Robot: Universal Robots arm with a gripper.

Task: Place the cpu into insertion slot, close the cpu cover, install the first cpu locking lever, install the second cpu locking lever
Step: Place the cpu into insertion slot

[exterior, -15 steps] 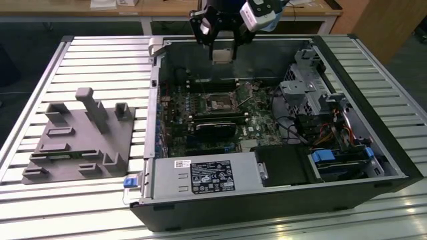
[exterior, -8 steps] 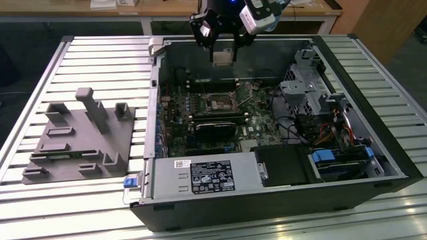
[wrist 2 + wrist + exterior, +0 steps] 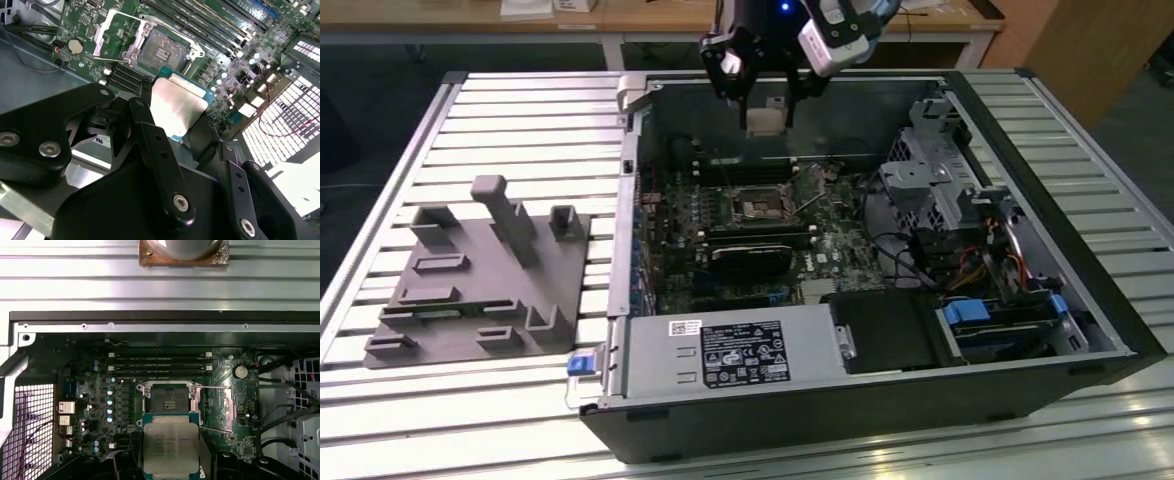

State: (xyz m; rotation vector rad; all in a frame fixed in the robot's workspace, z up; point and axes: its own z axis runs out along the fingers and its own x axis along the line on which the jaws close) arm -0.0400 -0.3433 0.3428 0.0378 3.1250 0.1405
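Observation:
My gripper (image 3: 765,108) hangs over the open computer case, shut on the cpu (image 3: 765,121), a flat square chip with a silvery top. In both wrist views the black fingers (image 3: 150,125) clamp two opposite edges of the cpu (image 3: 177,105) (image 3: 170,445). Below it, on the green board, lies the insertion slot (image 3: 758,205) (image 3: 162,50) (image 3: 169,400), its dark centre bare. The cpu cover (image 3: 115,30) (image 3: 222,405) is swung open beside the slot, with thin wire levers raised around it. The cpu is apart from the slot, held above and slightly to one side of it.
The case (image 3: 1067,330) lies on a slatted metal table (image 3: 520,110). A grey fixture block (image 3: 480,270) sits at the exterior view's left. Inside are the power supply (image 3: 734,355), the drive cage (image 3: 947,190), long memory sticks (image 3: 157,362) and a coin battery (image 3: 240,371).

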